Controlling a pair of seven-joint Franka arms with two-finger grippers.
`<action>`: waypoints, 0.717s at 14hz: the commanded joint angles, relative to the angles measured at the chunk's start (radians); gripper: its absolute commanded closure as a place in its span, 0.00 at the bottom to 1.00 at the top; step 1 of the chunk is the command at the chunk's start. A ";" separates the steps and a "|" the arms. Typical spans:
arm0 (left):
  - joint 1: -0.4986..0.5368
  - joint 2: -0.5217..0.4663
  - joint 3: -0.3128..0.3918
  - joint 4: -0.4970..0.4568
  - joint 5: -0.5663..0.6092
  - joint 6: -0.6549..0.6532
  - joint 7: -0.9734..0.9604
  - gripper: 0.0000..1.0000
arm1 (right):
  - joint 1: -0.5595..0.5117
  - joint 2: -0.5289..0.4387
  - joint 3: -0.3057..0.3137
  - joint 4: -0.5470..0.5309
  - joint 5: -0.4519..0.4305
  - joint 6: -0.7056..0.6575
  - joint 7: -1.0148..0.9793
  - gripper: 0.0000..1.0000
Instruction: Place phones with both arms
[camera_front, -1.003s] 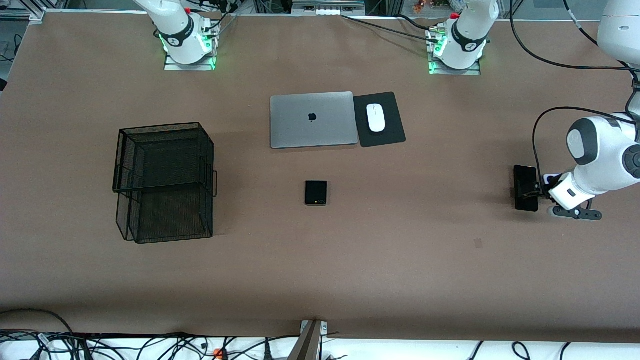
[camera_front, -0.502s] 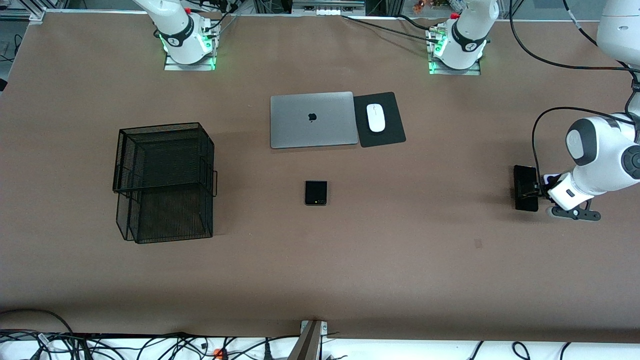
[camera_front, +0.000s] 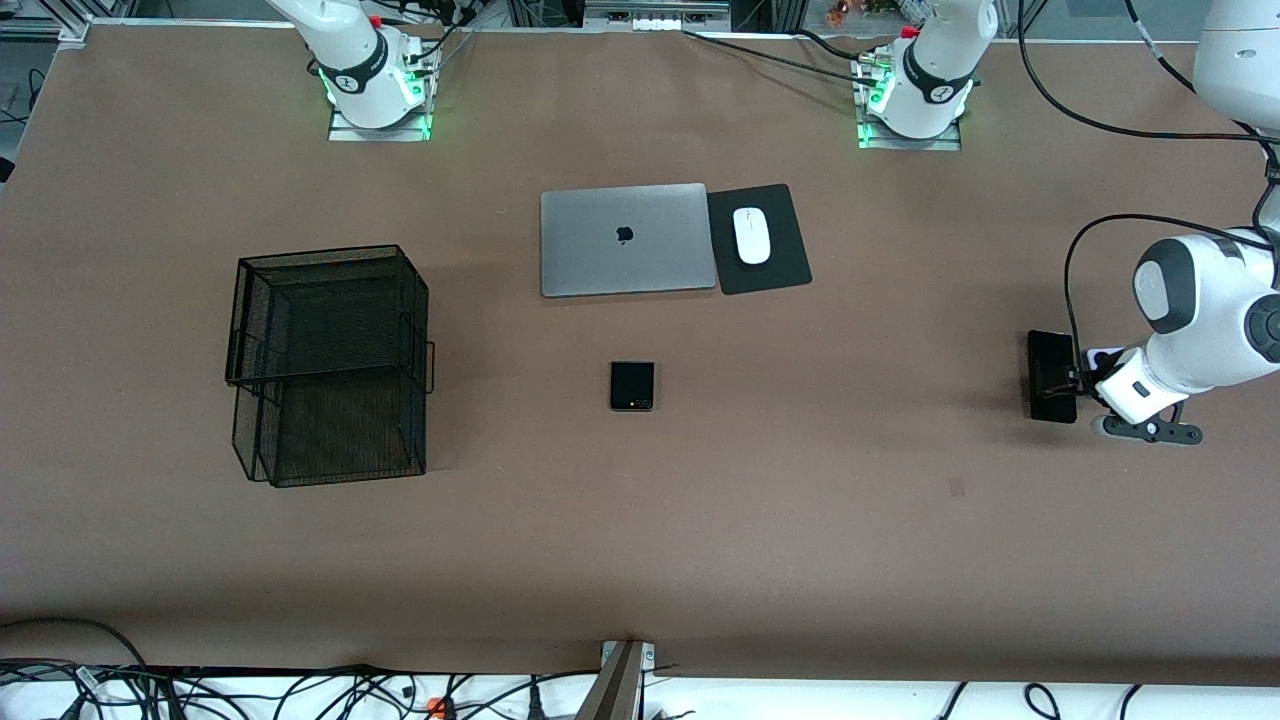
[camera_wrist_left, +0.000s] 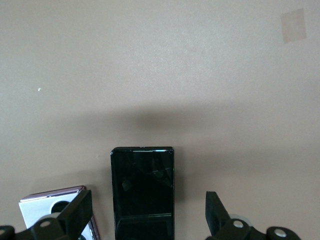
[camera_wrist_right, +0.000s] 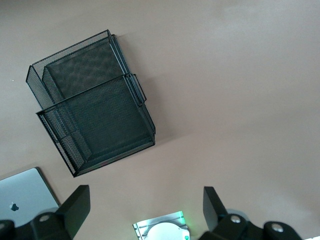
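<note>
Fingers spread wide, my left end effector (camera_wrist_left: 145, 212) sits low over the longer black slab phone (camera_wrist_left: 143, 192), one black finger (camera_wrist_left: 75, 212) on each long side of it, neither visibly touching. That slab phone (camera_front: 1051, 376) lies flat on the brown table (camera_front: 800, 520), well toward the left arm's end from the silver closed laptop (camera_front: 627, 239). Just beside the slab, under my left finger in the left wrist view, a lilac-white squarish phone (camera_wrist_left: 52, 207) shows a corner and a round black lens. A black squarish folded phone (camera_front: 632, 385) lies nearer the front camera than the laptop, apart from it. A white oval mouse (camera_front: 751, 235) rests on a black mouse pad (camera_front: 775, 275) that touches the laptop on the side toward the left arm's end. A black wire-mesh basket (camera_front: 330, 365) stands toward the right arm's end from the laptop, well apart. My right end effector (camera_wrist_right: 145, 210) waits high over the table near its own base, fingers spread, holding nothing; its wrist view takes in the mesh basket (camera_wrist_right: 92, 122) and a corner of the laptop (camera_wrist_right: 25, 192).
</note>
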 joint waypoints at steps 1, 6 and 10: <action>-0.007 -0.015 0.001 0.022 -0.008 -0.048 -0.014 0.00 | -0.003 0.000 0.000 0.013 0.012 -0.015 -0.006 0.00; -0.027 -0.013 0.003 0.053 -0.008 -0.092 -0.023 0.00 | -0.003 0.000 0.000 0.013 0.012 -0.015 -0.006 0.00; -0.027 -0.012 0.003 0.053 -0.008 -0.092 -0.023 0.00 | -0.003 0.000 0.000 0.013 0.012 -0.015 -0.006 0.00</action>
